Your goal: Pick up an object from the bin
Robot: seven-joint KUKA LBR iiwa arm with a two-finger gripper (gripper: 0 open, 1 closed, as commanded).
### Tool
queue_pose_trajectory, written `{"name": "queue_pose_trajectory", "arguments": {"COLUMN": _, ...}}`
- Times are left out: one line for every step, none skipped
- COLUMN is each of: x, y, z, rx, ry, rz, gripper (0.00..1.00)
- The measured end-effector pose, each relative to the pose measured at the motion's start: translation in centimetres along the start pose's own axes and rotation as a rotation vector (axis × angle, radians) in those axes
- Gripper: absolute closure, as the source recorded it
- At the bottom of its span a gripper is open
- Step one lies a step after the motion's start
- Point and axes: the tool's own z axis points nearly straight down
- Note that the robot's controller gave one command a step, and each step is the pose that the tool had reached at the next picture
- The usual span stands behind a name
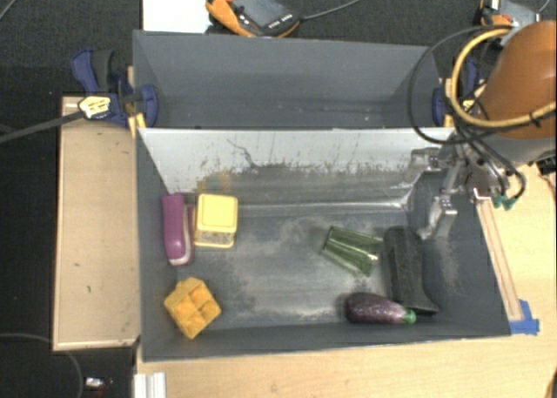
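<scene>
A rounded orange cover [526,70] sits above the gripper [432,224], which is bare silver-grey metal. Yellow and black cables [461,65] loop beside the cover.

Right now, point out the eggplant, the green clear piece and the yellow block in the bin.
eggplant [374,308], camera view, middle of its purple body.
green clear piece [351,250], camera view, its middle.
yellow block [216,218], camera view, its top face.

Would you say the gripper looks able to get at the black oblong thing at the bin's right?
Probably yes: the gripper sits by the upper end of the black oblong thing; nothing lies on it, and the green piece and purple aubergine lie beside it.
</scene>
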Motion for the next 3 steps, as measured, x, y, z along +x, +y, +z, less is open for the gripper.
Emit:
{"name": "queue_pose_trajectory", "arguments": {"x": -0.2, "y": 0.1, "z": -0.4, "rx": 0.001, "ry": -0.008, "rz": -0.005, "gripper": 0.00}}
{"name": "queue_pose_trajectory", "arguments": {"x": -1.9, "y": 3.9, "z": 13.0, "rx": 0.001, "ry": -0.013, "rz": 0.015, "gripper": 0.00}}
{"name": "queue_pose_trajectory", "arguments": {"x": -2.7, "y": 5.2, "z": 8.9, "rx": 0.000, "ry": -0.022, "rz": 0.279, "gripper": 0.00}}
